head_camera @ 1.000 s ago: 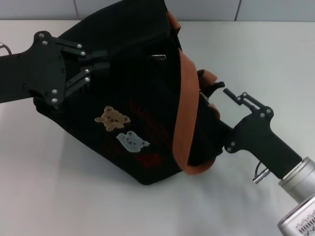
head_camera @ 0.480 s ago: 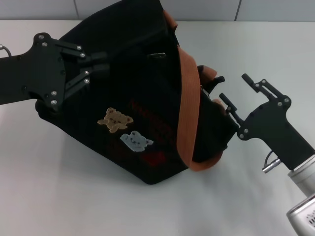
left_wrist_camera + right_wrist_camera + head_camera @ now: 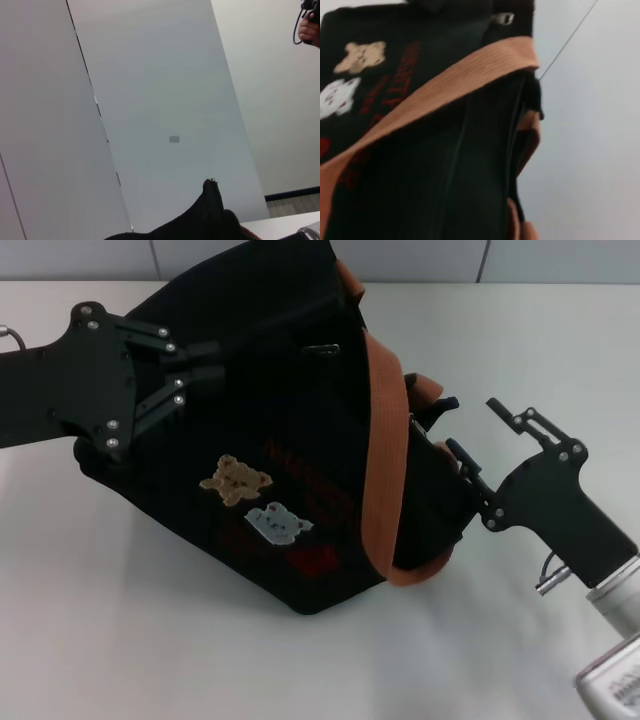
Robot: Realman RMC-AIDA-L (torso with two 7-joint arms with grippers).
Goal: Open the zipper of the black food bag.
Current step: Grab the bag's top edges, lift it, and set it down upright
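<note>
The black food bag (image 3: 290, 450) lies tilted on the white table, with its bear patches (image 3: 235, 480) facing up and an orange-brown strap (image 3: 385, 440) across it. My left gripper (image 3: 205, 358) is shut on the fabric at the bag's far left corner. My right gripper (image 3: 472, 425) stands open just right of the bag, its fingers close to the strap end and touching nothing. A dark seam that may be the zipper track (image 3: 454, 155) runs down the bag's side. A small silver metal piece (image 3: 322, 350) sits near the strap; I cannot tell whether it is the pull tab.
The white table (image 3: 150, 640) runs all around the bag. A tiled wall edge (image 3: 420, 260) lies behind it. The left wrist view shows wall panels and a peak of black fabric (image 3: 210, 205).
My right gripper has drawn back to the right from the bag's side, and both its fingers now show spread apart. The bag has shifted slightly to the right. The left gripper keeps its hold.
</note>
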